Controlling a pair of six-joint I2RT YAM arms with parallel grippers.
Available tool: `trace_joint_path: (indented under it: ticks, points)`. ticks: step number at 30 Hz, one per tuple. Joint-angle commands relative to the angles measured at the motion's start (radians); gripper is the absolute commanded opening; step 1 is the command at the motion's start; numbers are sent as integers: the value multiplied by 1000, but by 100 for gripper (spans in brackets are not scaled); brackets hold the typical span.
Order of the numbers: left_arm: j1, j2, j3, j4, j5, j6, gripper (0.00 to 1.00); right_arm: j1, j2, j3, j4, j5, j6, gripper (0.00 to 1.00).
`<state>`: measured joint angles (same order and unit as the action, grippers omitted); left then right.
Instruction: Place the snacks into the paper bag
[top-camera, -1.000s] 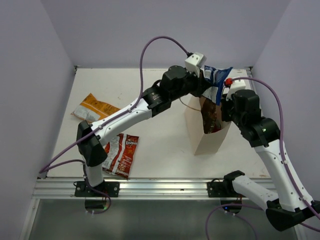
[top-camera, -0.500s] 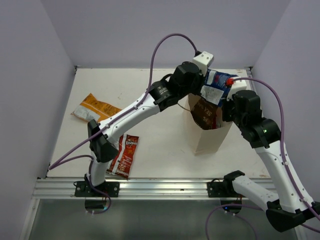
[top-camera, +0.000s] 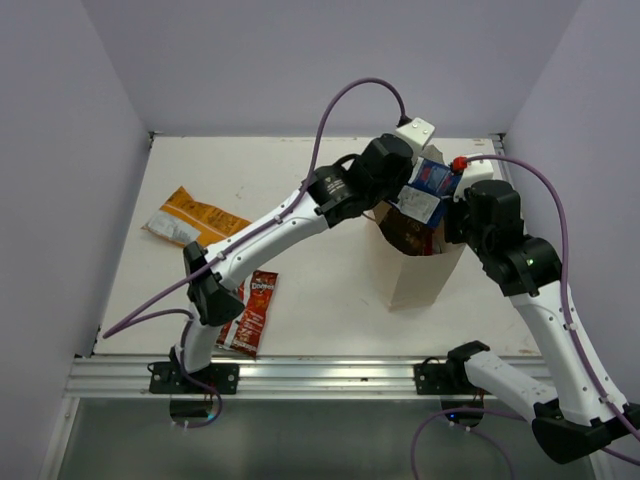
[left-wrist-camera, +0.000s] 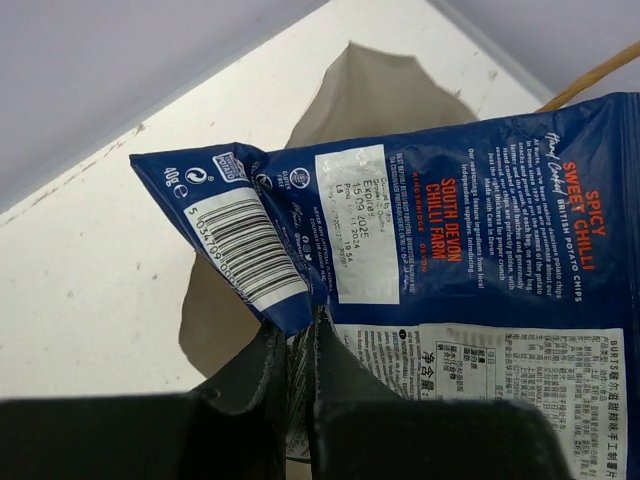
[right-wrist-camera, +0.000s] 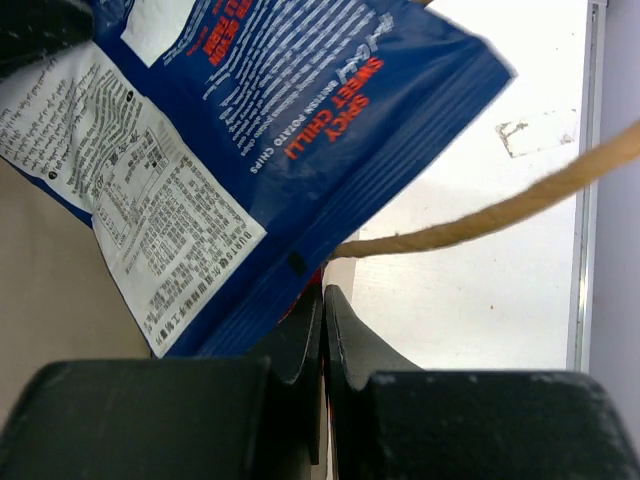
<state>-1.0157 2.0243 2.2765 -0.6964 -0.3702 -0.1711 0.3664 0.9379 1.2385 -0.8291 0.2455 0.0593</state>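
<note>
Standing on the table (top-camera: 320, 290): the paper bag (top-camera: 420, 280), upright with its mouth open upward. It sits toward the right side, between the two wrists.
Inside the bag: a dark brown packet (top-camera: 405, 235) stands in it, its top showing at the mouth. Anything deeper down is hidden from where I stand.
Over the bag: the blue packet (top-camera: 428, 188) hangs tilted across the mouth with its back panel up. The barcode and print are readable from the left wrist view. Most of it sits above the rim, and it covers much of the opening.
Left gripper (left-wrist-camera: 298, 335): the fingers are clamped tight on the blue packet's barcode corner, and the packet fans out beyond them over the bag.
Right gripper (right-wrist-camera: 322, 300): the fingers are pressed together at the bag's far right rim, just where the brown cord handle (right-wrist-camera: 500, 210) comes in. It looks to be pinching the paper edge there, though the blue packet lies over part of that spot.
Outside the bag, left: the orange packet (top-camera: 190, 215) lies flat near the left wall, well apart from the bag.
Outside the bag, front: the red-orange packet (top-camera: 250, 310) lies flat close to the near edge. It is just beside the left arm's lower link, which partly covers it.
</note>
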Motion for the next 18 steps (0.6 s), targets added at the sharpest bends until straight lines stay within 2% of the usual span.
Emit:
trace_joint_path:
  ticks: [1,6,9,11,12,13,15,18]
  points:
    - [-9,1,20,-98,-96,21,0,5,1,18,-5,11,-6,3]
    - [-9,-22,-46,-88,-87,28,0,5,4,19,-5,12,-6,3]
    - [-9,-29,-69,-34,-30,47,0,5,2,18,-5,12,-6,3]
    - [-11,-53,-95,15,26,57,32,5,2,19,-7,12,-4,3]
    - [-11,-64,-126,75,51,64,54,5,1,21,-5,12,-4,3]
    - [-12,-84,-136,101,59,65,68,5,1,19,-7,12,-4,3]
    - [-14,-105,-161,184,89,71,78,5,-1,18,-5,12,-4,3]
    - [-15,-192,-212,325,114,65,82,5,2,22,-7,11,-4,3]
